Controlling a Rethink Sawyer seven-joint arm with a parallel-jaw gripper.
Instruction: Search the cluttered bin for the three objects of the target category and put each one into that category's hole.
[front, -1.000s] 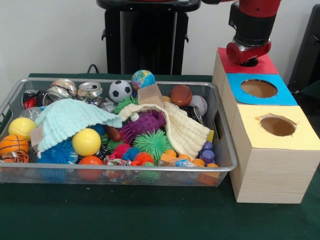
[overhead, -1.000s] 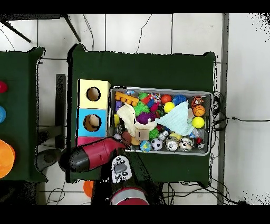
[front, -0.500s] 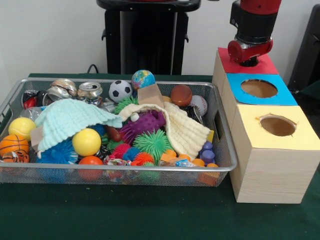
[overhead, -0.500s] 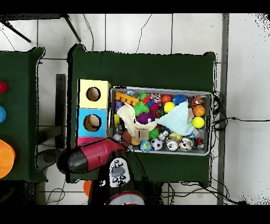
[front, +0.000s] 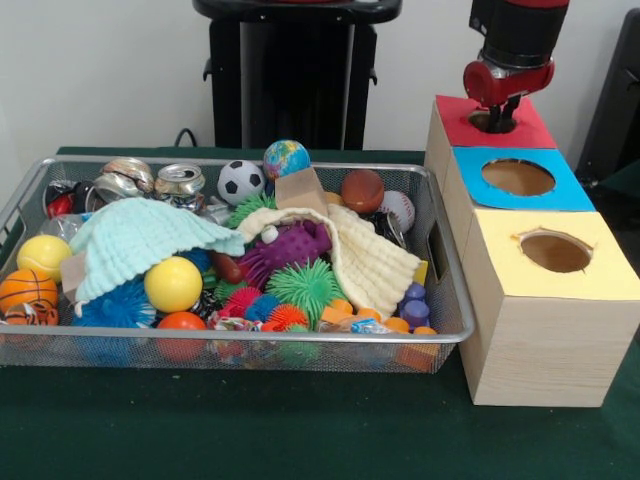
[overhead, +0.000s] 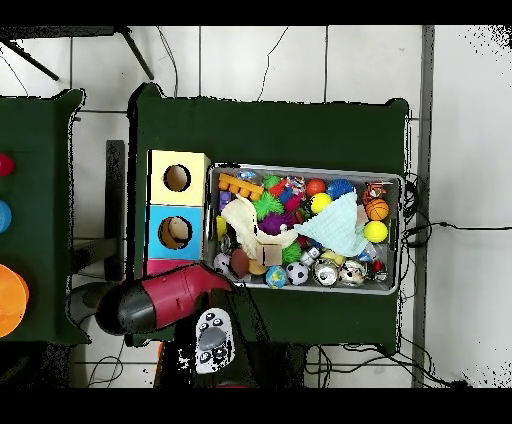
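A wire mesh bin (front: 448, 330) holds a heap of toys: a soccer ball (front: 240, 180), a globe ball (front: 286, 158), a brown ball (front: 362, 190), a baseball (front: 398, 208), yellow balls (front: 173, 284), spiky toys (front: 303, 285) and crushed cans (front: 180, 180). To its right stands a wooden box with a red hole (front: 488, 123), a blue hole (front: 518, 177) and a yellow hole (front: 556, 251). My gripper (front: 503, 110) hangs, fingertips in the red hole, with nothing visible in it. In the overhead view the red arm (overhead: 165, 300) covers the box's red end.
A pale green cloth (front: 140, 240) and a cream cloth (front: 370, 265) lie over part of the heap. Orange and purple blocks (front: 410, 300) sit in the bin's near right corner. The bin (overhead: 401, 230) and box (overhead: 152, 215) sit on dark green cloth (front: 300, 420).
The gripper has lifted straight up in the red hole. In the overhead view the arm has swung a little away from the bin. The bin's contents have not moved.
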